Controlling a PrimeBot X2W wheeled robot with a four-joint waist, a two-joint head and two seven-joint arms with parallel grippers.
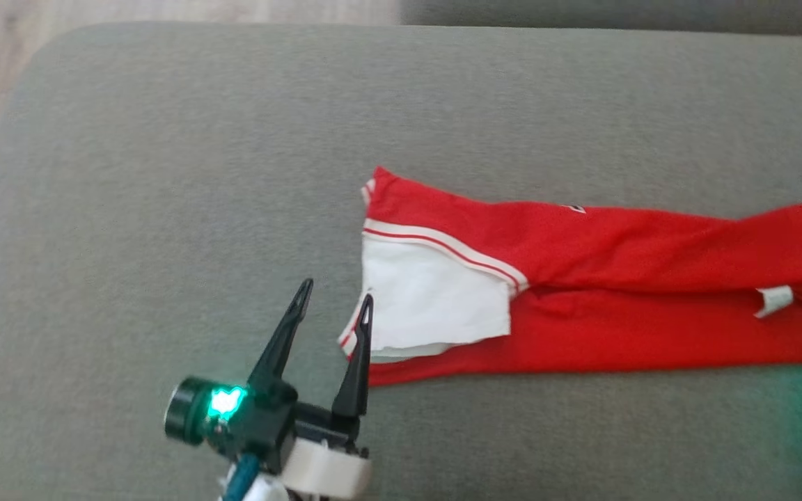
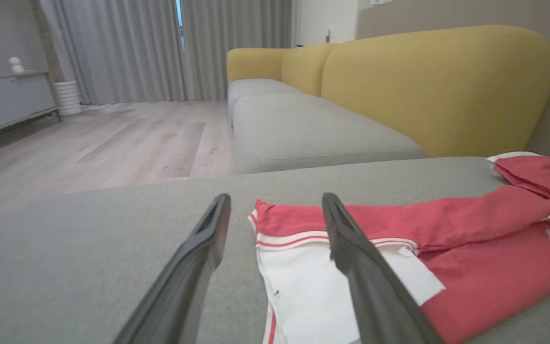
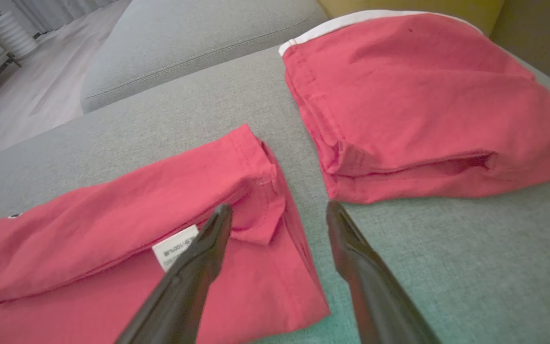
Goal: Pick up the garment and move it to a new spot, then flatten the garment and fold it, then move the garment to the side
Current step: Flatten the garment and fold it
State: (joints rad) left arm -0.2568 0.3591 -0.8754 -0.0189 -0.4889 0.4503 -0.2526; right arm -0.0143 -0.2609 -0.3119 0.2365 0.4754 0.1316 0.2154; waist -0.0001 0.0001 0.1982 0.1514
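The garment [image 1: 617, 278] is red with a white, red-striped sleeve and lies folded into a long band across the grey cushion [image 1: 164, 174]. My left gripper [image 1: 337, 290] stands open at the garment's left end, its right finger over the white sleeve's edge and nothing between the fingers. In the left wrist view the left gripper [image 2: 276, 197] frames the garment's [image 2: 470, 267] sleeve end. My right gripper [image 3: 280, 206] is open above the garment's [image 3: 89, 239] other end, with its left finger beside a white label [image 3: 174, 248].
A second red garment [image 3: 423, 110], folded into a thick stack, lies just beyond the right gripper and also shows in the left wrist view [image 2: 537, 174]. A yellow sofa back [image 2: 423, 86] rises behind the cushions. Wooden floor [image 2: 112, 138] lies past the cushion's edge.
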